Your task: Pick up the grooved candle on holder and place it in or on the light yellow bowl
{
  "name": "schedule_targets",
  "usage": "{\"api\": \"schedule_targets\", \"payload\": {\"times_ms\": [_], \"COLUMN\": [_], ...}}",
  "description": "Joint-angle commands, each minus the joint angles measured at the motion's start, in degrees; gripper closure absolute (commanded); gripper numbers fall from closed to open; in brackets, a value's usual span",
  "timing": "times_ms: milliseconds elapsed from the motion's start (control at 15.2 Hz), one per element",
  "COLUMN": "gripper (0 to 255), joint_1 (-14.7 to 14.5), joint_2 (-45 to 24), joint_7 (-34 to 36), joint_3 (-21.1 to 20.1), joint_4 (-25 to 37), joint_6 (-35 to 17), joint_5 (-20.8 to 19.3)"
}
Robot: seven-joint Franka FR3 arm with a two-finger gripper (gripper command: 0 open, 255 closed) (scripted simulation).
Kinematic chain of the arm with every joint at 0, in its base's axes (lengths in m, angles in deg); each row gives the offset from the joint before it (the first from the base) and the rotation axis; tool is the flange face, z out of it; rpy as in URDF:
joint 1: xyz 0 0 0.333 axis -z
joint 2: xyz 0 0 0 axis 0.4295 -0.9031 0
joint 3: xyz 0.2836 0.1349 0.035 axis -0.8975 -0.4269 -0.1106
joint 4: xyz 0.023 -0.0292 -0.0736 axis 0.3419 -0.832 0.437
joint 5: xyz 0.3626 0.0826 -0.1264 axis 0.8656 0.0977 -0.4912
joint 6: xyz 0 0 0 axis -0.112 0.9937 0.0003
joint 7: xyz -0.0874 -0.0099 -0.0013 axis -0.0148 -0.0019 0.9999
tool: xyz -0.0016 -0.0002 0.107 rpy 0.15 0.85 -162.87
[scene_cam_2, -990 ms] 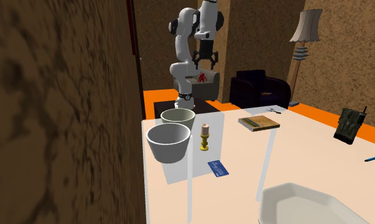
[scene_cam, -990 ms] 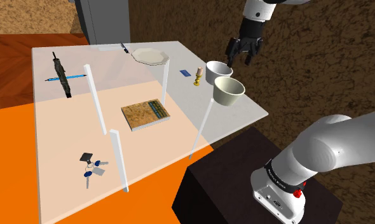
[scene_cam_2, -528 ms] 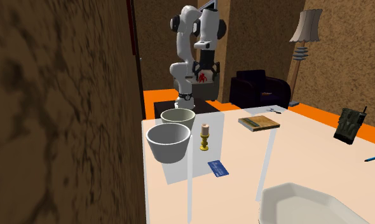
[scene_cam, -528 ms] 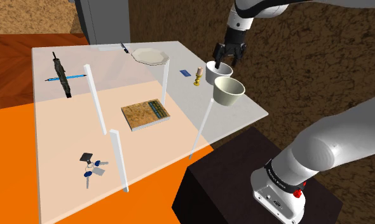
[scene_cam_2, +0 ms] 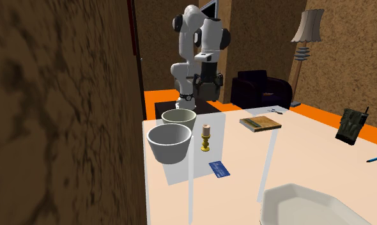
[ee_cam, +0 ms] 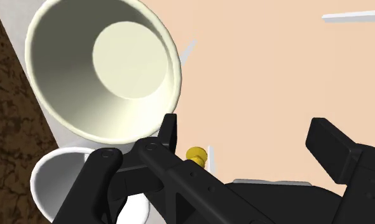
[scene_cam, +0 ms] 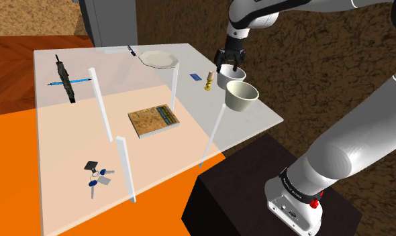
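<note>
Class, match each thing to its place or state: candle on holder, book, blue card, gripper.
Things: 1 candle on holder; 2 book; 3 blue card; 4 gripper.
Descriptions: A open, in the air by the white bowl; B flat, between candle and plate; C upright beside the white bowl; D flat, near the table's middle.
Pairs: 1-C; 2-D; 3-B; 4-A.

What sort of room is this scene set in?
Probably a living room. A floor lamp and a dark armchair stand beyond the table, and rough brown walls close it in.
</note>
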Motion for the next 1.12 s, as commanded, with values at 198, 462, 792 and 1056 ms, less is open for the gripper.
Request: {"api": "schedule_targets", "payload": {"times_ms": [198,462,792,1056], "gripper": [0,0,0,0], "joint_1": [0.94,1.69,2.74,2.8], "joint_2": [-10.78,-19.47,-30.3,-31.62], "joint_7": [-0.34,-0.59,-0.86,-0.88], "joint_3": [0.9,1.45,1.92,1.91], "joint_4": [8.35,16.47,28.23,27.09], "joint_6": [-2.93,-3.87,-3.37,-5.84], "joint_5": [0.13,0.51,1.12,1.15]}}
